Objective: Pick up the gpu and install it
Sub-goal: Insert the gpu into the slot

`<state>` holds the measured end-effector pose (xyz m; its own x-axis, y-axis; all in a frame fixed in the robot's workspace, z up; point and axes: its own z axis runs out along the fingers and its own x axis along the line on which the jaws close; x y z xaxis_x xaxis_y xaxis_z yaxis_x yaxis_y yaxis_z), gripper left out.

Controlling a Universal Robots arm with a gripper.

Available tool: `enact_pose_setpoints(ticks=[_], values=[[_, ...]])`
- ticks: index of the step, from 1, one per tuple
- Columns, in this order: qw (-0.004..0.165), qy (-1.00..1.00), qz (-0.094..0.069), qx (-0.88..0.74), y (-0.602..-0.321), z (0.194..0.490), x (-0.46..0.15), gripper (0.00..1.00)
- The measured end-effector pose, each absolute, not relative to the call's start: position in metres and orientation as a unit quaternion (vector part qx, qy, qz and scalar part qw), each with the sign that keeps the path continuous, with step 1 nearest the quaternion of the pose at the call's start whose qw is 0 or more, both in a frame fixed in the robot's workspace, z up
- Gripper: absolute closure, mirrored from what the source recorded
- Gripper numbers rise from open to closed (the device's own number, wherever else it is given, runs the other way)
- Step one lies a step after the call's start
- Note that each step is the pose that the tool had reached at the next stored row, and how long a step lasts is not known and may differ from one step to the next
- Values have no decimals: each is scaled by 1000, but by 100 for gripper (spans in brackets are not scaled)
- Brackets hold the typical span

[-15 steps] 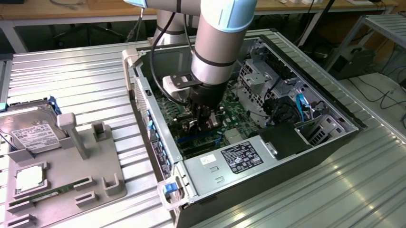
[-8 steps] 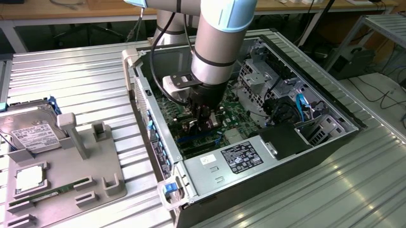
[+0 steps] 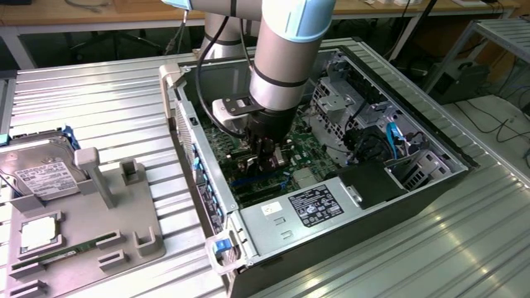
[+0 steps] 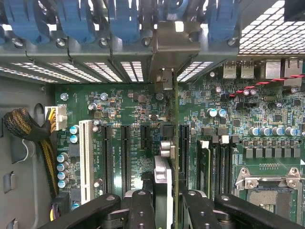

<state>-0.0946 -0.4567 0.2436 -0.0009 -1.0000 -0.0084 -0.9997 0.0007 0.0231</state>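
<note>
Wrist view: the gripper [image 4: 167,202] clamps the gpu [image 4: 172,143] edge-on at lower centre, its bracket meeting the rear slot openings. In the exterior view it stands mid-frame inside the computer case [image 3: 431,139]. Pickup done; seating unconfirmed.

I'm working in a lab or workshop: a ribbed metal worktop [image 3: 108,93] carries an opened computer case [image 3: 431,139], with wooden benches [image 3: 83,15] and loose cables [image 3: 488,121] behind.

Hard drive [image 3: 37,171] beside open computer case [image 3: 431,133]
</note>
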Motion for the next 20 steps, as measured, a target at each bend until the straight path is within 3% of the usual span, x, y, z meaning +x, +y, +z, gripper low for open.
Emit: enact_pose_setpoints(ticks=[20], values=[[5,-706,-11,708,-457,245,-95,72]])
